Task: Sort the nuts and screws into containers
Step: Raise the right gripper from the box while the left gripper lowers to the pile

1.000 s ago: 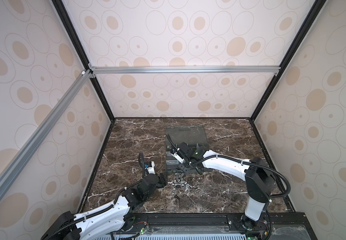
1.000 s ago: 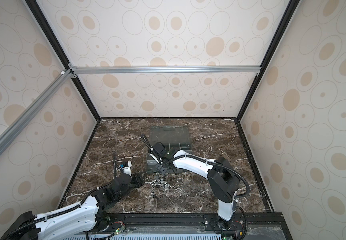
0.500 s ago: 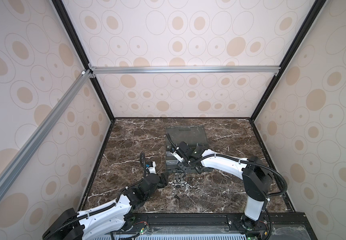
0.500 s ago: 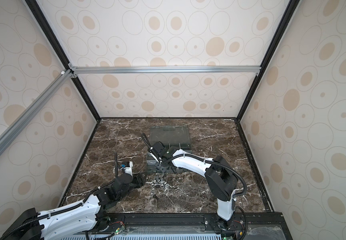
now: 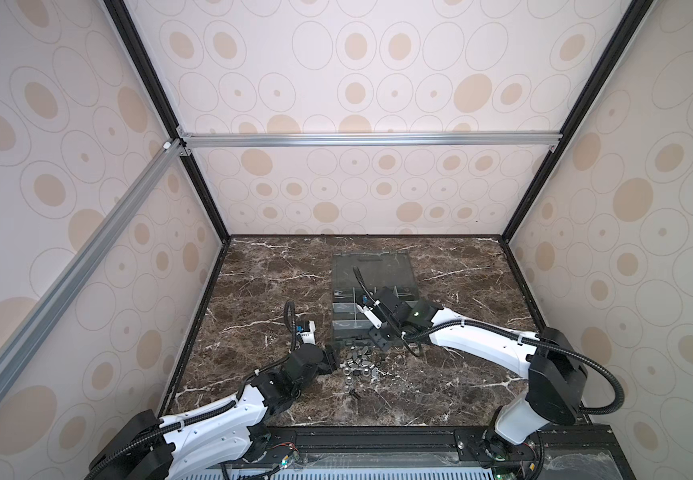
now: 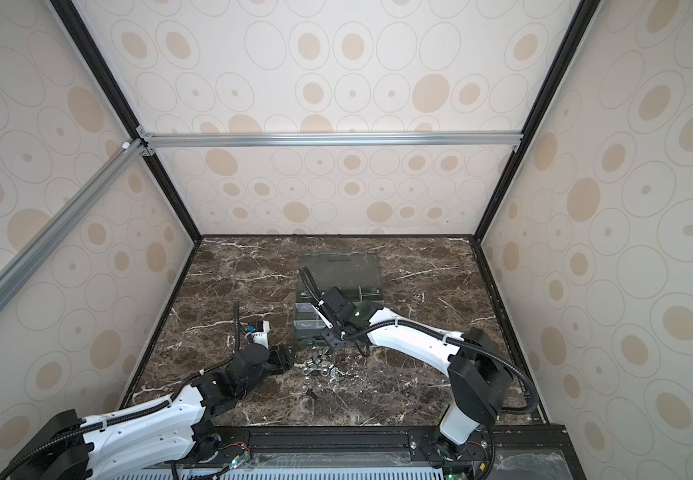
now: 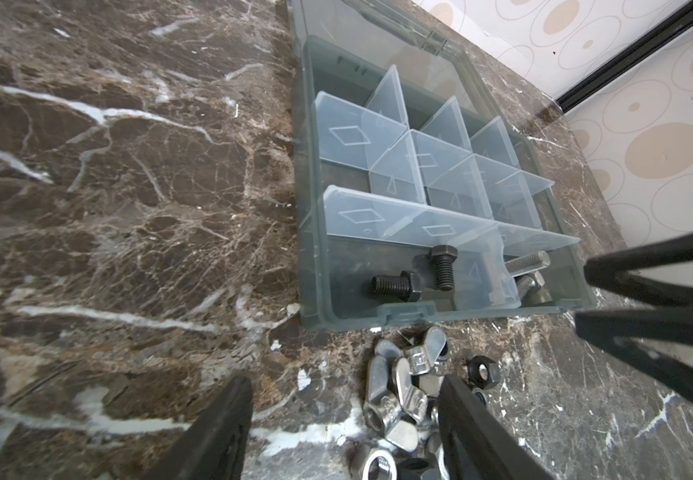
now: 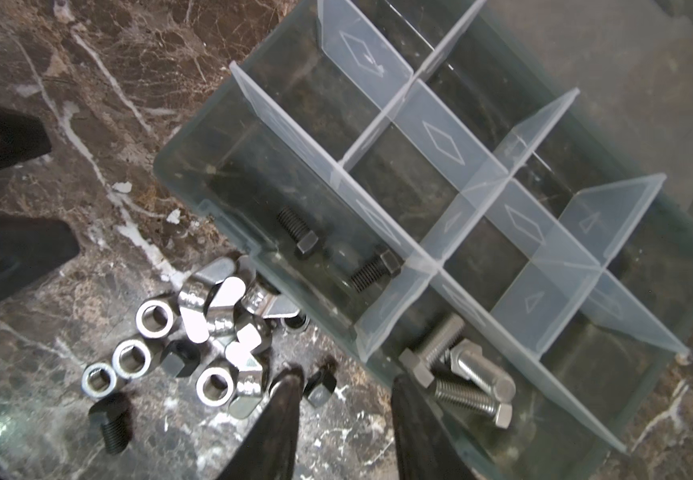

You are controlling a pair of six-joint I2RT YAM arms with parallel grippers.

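Note:
The grey organizer box lies open, its containers split by clear dividers. Two black screws lie in the front corner compartment. Three silver screws lie in the one beside it. Loose nuts are heaped on the marble before the box, wing nuts among them. My right gripper hangs open astride the box's front wall, holding nothing. My left gripper is open at the heap's left edge.
A loose black screw lies on the marble nearer than the heap. A small black nut sits by one right finger. The box's clear lid lies flat behind it. Patterned walls enclose the marble floor.
My right gripper's jaws have gone from shut to open at the box's front edge. The left arm has barely moved.

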